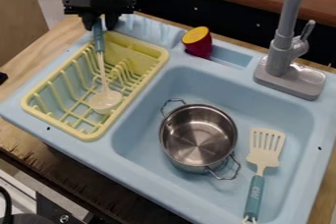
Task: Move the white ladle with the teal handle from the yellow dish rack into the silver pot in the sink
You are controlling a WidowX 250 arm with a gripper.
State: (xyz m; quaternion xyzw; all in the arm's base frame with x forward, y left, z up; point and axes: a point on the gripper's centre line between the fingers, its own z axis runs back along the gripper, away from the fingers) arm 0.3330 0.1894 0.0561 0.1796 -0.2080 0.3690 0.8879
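1. Black two-finger claw [99, 23] is seen at the upper left of the frame, pointed down over the far end of the rack. It is closed on the upper end of the ladle's handle, with the fingers kept apart by the handle.
2. Ladle with teal handle, pale shaft and cream round bowl [105, 101]: held near-upright, slight tilt. Bowl is set low in the rack, left of centre in the frame.
3. Pale yellow plastic dish rack [64, 74]: seated on the left part of the sink unit, laid diagonally. Ladle bowl is enclosed by its walls.
4. Light blue plastic sink unit [140, 142]: most of the frame is taken up by it. Basin is placed right of the rack.
5. Shiny steel pot with two wire loop handles [199, 139]: placed upright in the basin, just below and right of frame centre. Inside is exposed. One handle is pointed to the upper left, the other to the lower right.
6. Cream slotted spatula with teal handle [264, 155]: laid in the basin at lower right, beside the pot. Slotted head is pointed up the frame.
7. Dark red cup with yellow inside [199, 48]: tilted on the back ledge, upper centre.
8. Grey faucet [282, 53]: mounted at upper right, behind the basin.
9. Wooden surface [26, 142]: exposed along the left.
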